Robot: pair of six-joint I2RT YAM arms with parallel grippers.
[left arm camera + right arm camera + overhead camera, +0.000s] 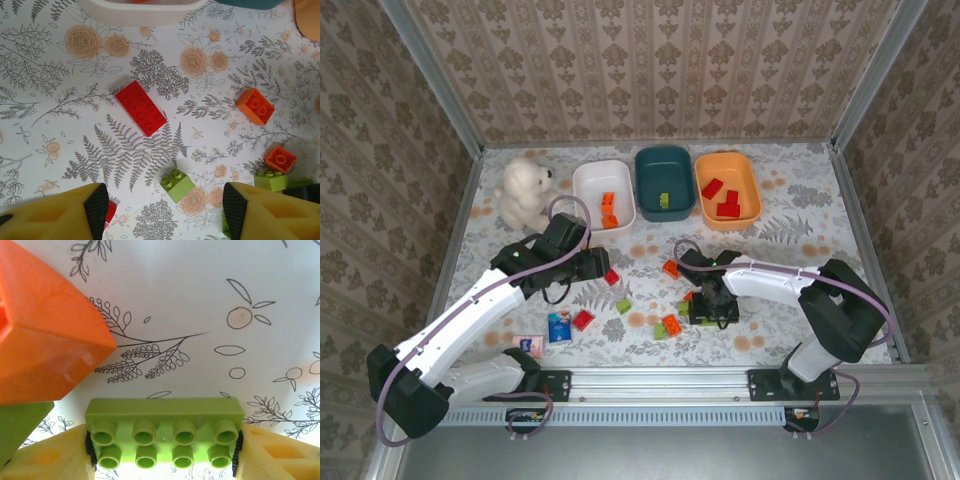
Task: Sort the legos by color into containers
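The right tool [164, 452] is clamped on a lime green 2-by-4 plastic lego brick [165, 430]. The dark pads on its yellow fingers press against the brick's 2 short ends, low over the floral-printed tabletop [250, 285]. An orange plastic brick [45, 340] sits just beside it on the left. From overhead, this tool [712, 308] works among the loose scatter of bricks near the front edge. It is well apart from the 3 rounded plastic containers at the back: a white tub [592, 183], a dark teal tub [665, 168] and an orange tub [745, 180]. The teal one holds a green piece [664, 200], so it is probably the destination. The gripped brick looks light, rigid and smooth-sided. The end-to-end hold seems sound, though glossy walls could slip under a shallow grip, and lifting may nudge the orange neighbour. The left tool [165, 210] hangs empty with its fingers apart, above a red 2-by-4 brick [141, 108] and a small lime green brick [177, 185].
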